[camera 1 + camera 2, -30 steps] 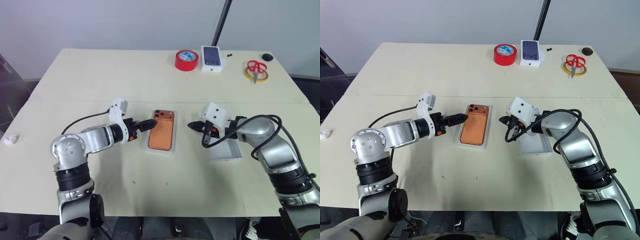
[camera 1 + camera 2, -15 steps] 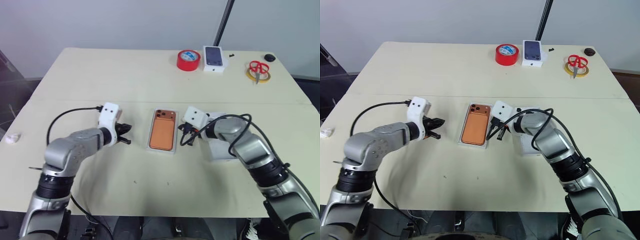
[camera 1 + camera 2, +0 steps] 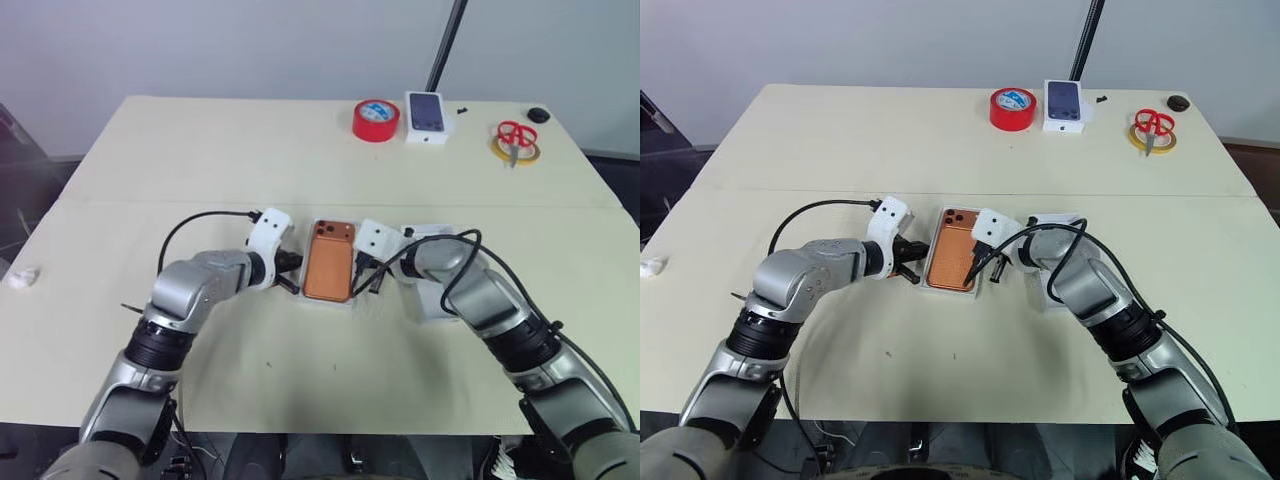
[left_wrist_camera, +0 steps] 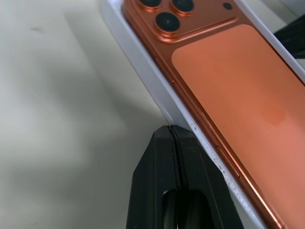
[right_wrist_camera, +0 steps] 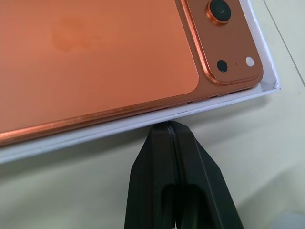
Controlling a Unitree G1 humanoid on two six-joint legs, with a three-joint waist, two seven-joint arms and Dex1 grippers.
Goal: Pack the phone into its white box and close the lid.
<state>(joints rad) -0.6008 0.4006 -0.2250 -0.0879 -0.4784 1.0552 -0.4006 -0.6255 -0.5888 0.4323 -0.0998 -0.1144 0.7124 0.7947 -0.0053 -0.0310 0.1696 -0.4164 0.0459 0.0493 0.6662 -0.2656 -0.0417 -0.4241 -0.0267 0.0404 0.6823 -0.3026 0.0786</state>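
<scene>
Item 1, the phone [image 3: 328, 264]: orange, camera cluster toward the table's far edge, lying face down inside the white box [image 4: 143, 71] near the middle of the table [image 3: 200, 150]. I saw the box wall showing as a thin white border around it.

Item 2, left gripper [image 4: 170, 130]: I had its black fingers pressed together with nothing between them, tips just at the outer wall of the box on the phone's left long side; whether they touched the wall I could not tell.

Item 3, right gripper [image 5: 169, 125]: fingers likewise clenched together and empty, tips at the box's right long wall, close to the camera end of the phone.

Item 4, the lid [image 3: 440, 296]: white tray lying on the table to the right of the box, largely hidden behind my right arm.

Item 5, far edge of the table: red tape roll [image 3: 374, 120], beside it a small white box [image 3: 427, 117] with a dark phone picture, then red-handled scissors [image 3: 514, 138] lying on a yellow ring, and a small dark round object [image 3: 539, 115] at the corner
</scene>
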